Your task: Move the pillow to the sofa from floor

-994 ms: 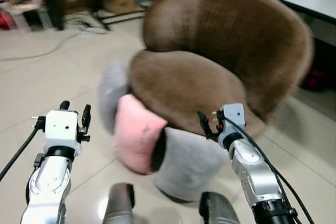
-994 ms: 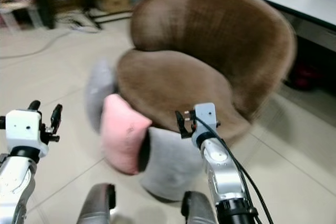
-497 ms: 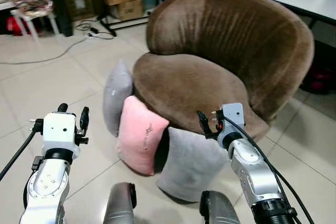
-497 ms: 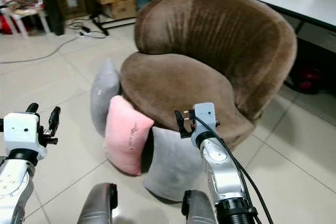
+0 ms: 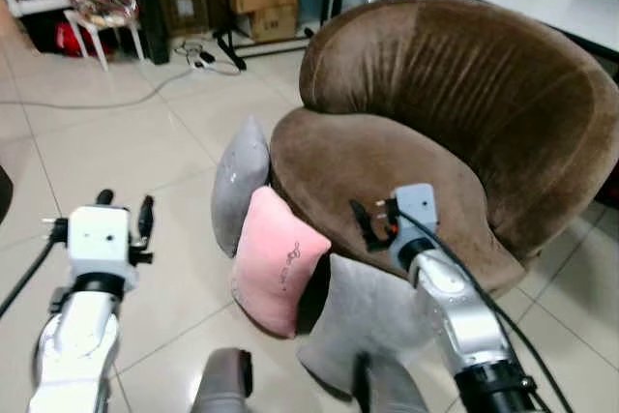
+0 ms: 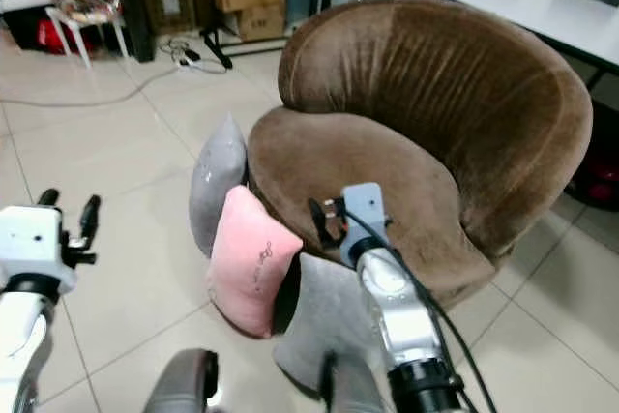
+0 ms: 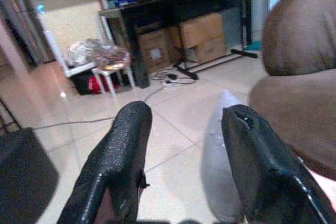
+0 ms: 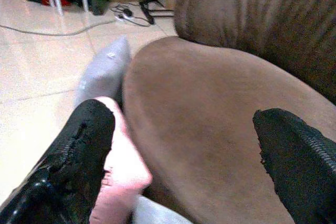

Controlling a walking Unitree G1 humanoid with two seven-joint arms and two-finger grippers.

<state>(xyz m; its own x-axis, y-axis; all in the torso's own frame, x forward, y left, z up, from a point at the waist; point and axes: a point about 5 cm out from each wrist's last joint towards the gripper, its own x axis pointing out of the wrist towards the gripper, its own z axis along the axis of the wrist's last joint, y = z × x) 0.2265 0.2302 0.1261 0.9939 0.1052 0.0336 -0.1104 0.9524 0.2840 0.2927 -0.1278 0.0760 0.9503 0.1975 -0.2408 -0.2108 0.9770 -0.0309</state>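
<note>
pink pillow on floor, leaning on brown sofa between two grey pillows | view now sharper, shifted, closer than a second ago: approach phase, no grasp | right claw wide open, empty, above seat | left claw parted, empty

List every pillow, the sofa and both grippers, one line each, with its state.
pink pillow: on the floor, leaning on the sofa base
far grey pillow: upright on the floor against the sofa
near grey pillow: on the floor
sofa: seat bare
left gripper: open, empty
right gripper: open, empty
</note>
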